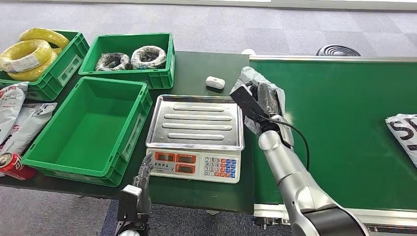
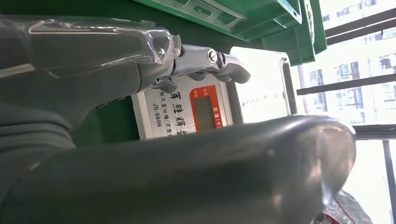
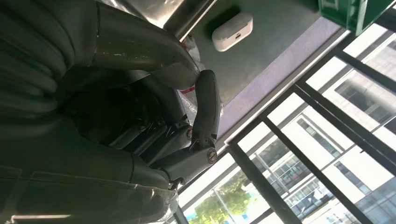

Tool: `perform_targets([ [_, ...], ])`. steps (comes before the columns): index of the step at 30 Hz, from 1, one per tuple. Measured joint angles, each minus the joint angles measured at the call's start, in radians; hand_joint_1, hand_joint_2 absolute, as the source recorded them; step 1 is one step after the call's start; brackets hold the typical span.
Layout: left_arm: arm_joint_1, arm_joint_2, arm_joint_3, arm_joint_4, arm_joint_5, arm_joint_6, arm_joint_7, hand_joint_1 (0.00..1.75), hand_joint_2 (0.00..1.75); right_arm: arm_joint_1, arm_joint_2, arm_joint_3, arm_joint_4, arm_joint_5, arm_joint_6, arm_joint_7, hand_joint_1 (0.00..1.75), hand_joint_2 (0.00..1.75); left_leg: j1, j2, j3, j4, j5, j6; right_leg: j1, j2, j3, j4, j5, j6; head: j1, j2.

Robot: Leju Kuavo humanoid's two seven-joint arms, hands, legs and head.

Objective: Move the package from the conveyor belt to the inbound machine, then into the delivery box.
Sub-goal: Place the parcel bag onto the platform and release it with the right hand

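A grey plastic package (image 1: 251, 76) is held up at the left edge of the green conveyor belt (image 1: 344, 123), beside the scale's far right corner. My right hand (image 1: 260, 101) grips it, fingers curled around the crinkled wrap (image 3: 189, 100). The inbound machine is a scale with a steel tray (image 1: 195, 120) that has nothing on it, and a keypad front (image 1: 196, 164). An empty green delivery box (image 1: 88, 128) stands left of the scale. My left hand (image 1: 144, 179) is low at the table's front edge, fingers (image 2: 196, 60) spread toward the scale front (image 2: 187, 109), holding nothing.
A second package (image 1: 405, 130) lies at the belt's right edge. A small white device (image 1: 215, 82) sits behind the scale. Two green crates at the back hold yellow coils (image 1: 29, 54) and wrapped coils (image 1: 130, 58). Bags (image 1: 14, 118) and a red can (image 1: 12, 164) lie far left.
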Motion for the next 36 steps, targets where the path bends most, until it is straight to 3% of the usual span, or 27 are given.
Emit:
perform_targets([
  [12,-0.011,0.0,0.003,0.027,0.0,-0.002,-0.01,0.0,0.0,0.001,0.044,0.124,-0.125,0.014,-0.028,0.051,1.63,1.75,0.0,0.0,-0.001,0.0,0.0,0.0,0.0,0.0,0.0,0.0,0.0,0.0,0.0,0.0],
  [18,-0.017,0.0,0.004,0.042,0.0,-0.014,-0.019,0.0,0.0,-0.081,0.052,0.161,-0.145,0.022,0.039,0.072,1.56,1.75,0.0,0.0,-0.001,0.0,0.0,0.0,0.0,0.0,0.0,0.0,0.0,0.0,0.0,0.0],
  [25,-0.022,0.0,0.005,0.059,0.012,-0.021,-0.034,0.0,0.0,-0.157,0.084,0.231,-0.098,0.03,0.157,0.023,1.52,1.75,0.0,0.0,-0.001,0.0,0.0,0.0,0.0,0.0,0.0,0.0,0.0,0.0,0.0,0.0],
  [32,-0.023,0.0,0.005,0.065,0.019,-0.012,-0.037,0.0,0.0,-0.136,0.123,0.313,-0.046,0.011,0.172,-0.024,1.44,1.75,0.0,0.0,-0.001,0.0,0.0,0.0,0.0,0.0,0.0,0.0,0.0,0.0,0.0,0.0],
  [36,-0.017,0.002,0.006,0.064,0.028,0.002,-0.037,0.0,0.0,-0.106,0.133,0.34,-0.033,-0.032,0.162,-0.032,0.06,1.75,0.0,0.0,-0.001,0.0,0.0,0.0,0.0,0.0,0.0,0.0,0.0,0.0,0.0,0.0],
])
